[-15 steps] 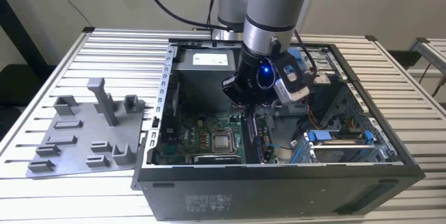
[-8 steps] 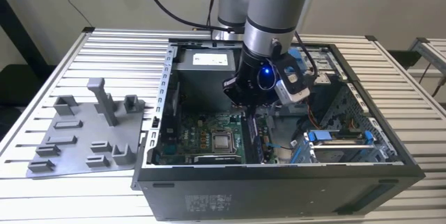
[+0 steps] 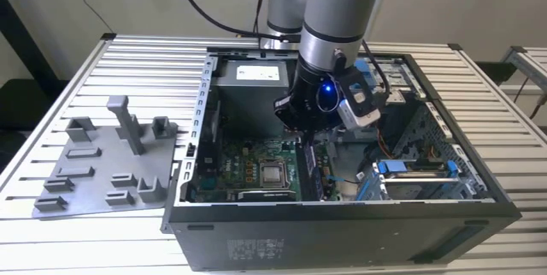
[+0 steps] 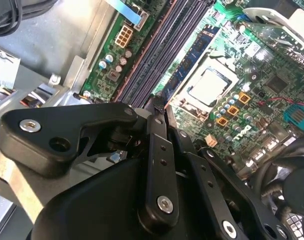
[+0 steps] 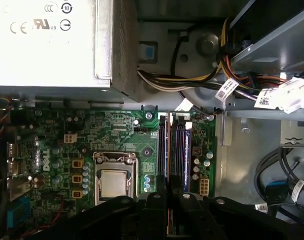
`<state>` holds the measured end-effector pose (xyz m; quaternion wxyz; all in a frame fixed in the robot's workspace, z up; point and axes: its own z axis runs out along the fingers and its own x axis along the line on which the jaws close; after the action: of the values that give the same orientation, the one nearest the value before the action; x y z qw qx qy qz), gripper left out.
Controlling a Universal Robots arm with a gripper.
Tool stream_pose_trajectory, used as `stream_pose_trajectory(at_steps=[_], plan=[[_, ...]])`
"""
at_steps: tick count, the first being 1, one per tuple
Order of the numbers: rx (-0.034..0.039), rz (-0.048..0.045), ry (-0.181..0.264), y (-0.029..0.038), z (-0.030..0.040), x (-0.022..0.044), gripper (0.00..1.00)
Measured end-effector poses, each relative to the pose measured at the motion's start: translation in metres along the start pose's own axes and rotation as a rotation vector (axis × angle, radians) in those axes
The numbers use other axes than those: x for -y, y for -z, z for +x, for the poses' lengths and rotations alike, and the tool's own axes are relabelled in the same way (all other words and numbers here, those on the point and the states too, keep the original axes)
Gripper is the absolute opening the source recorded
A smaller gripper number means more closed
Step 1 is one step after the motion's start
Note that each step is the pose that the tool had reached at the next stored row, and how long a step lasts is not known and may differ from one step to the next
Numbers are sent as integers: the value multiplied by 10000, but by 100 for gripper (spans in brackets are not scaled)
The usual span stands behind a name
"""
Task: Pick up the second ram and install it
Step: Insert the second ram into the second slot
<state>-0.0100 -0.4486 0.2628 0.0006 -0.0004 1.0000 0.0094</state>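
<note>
My gripper (image 3: 306, 131) reaches down inside the open computer case, over the memory slots of the green motherboard (image 3: 243, 166). In both wrist views its black fingers stand close together on a thin dark board seen edge-on. That board is the second ram (image 5: 166, 150), standing upright along a long black slot. The gripper (image 5: 169, 197) grips it near its middle. In the second wrist view the gripper (image 4: 156, 107) covers the near end of the slot row (image 4: 161, 50). Another stick (image 5: 184, 150) stands in the neighbouring slot.
The processor (image 5: 113, 182) lies beside the slots. The power supply (image 5: 52, 40) and a bundle of cables (image 5: 191, 80) sit just beyond the slots' far end. A drive cage (image 3: 419, 175) fills the case's right side in the exterior view. A grey holder tray (image 3: 102, 166) lies outside on the exterior view's left.
</note>
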Motion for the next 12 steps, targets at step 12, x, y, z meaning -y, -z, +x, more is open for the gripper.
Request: stream_pose_trajectory(at_steps=[12], plan=[[9,-2,1,-7,0,0,14]])
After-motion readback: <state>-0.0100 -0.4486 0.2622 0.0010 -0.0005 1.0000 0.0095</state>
